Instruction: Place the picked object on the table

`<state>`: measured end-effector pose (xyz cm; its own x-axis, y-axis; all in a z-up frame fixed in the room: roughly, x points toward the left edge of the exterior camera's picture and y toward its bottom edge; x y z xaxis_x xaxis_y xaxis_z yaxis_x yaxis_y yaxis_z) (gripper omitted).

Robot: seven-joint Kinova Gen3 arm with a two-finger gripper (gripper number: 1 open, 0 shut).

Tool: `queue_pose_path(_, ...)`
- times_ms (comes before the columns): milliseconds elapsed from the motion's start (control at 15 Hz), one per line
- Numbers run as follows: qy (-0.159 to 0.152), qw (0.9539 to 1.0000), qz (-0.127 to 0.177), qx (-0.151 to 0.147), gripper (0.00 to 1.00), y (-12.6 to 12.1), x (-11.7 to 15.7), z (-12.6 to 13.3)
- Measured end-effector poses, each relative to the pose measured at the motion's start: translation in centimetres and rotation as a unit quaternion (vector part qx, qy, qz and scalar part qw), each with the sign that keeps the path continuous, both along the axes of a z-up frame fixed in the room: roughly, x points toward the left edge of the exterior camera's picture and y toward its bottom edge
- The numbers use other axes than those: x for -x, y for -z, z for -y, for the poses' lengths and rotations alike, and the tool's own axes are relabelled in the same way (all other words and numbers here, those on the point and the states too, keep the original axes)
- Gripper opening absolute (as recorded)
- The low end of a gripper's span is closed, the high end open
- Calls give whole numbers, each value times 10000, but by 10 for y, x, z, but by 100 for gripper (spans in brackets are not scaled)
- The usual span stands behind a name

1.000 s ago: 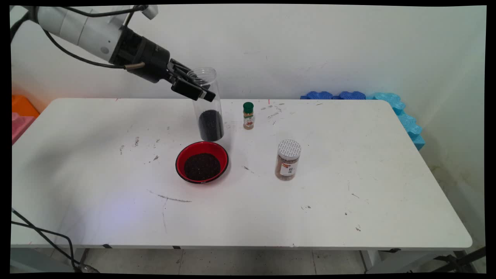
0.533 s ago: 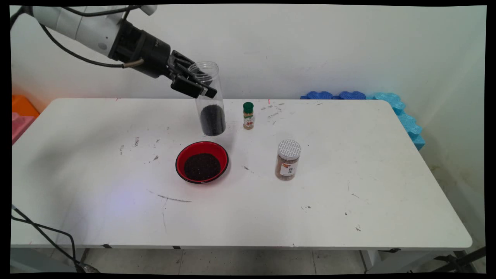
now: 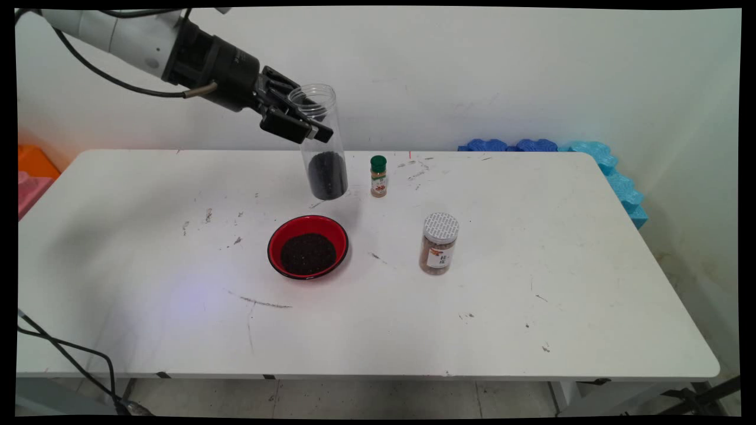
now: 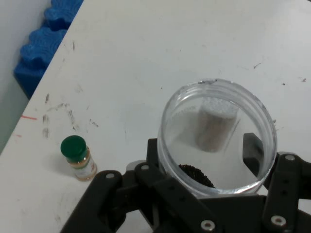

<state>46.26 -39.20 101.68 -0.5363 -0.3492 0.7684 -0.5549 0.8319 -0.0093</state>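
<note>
Jar (image 3: 319,141) of clear plastic, open at the mouth and with dark grains in its bottom part, is higher than a second ago: its base was already clear of the table (image 3: 531,307), and now it hangs a little higher above it, over the area near the far edge, behind the red bowl (image 3: 308,247). The gripper (image 3: 295,121) is clenched on the upper part of the jar, one finger on each side of it in the hand view (image 4: 216,145). So the jar is carried by the arm and no longer stands on the table. Its long axis is near to vertical, the mouth pointing up and leaning a little to the left. The red bowl holds dark grains too. The small bottle with green cap (image 3: 378,176) stands just right of the jar, and the jar with white lid (image 3: 439,243) is further to the near right
</note>
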Motion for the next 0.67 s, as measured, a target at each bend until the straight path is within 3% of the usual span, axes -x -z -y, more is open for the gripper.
queue_pose_path(400,21,10000,-44,52,0,-4,2,-1)
queue_pose_path(667,-68,9997,-253,-18,0,-9,6,2)
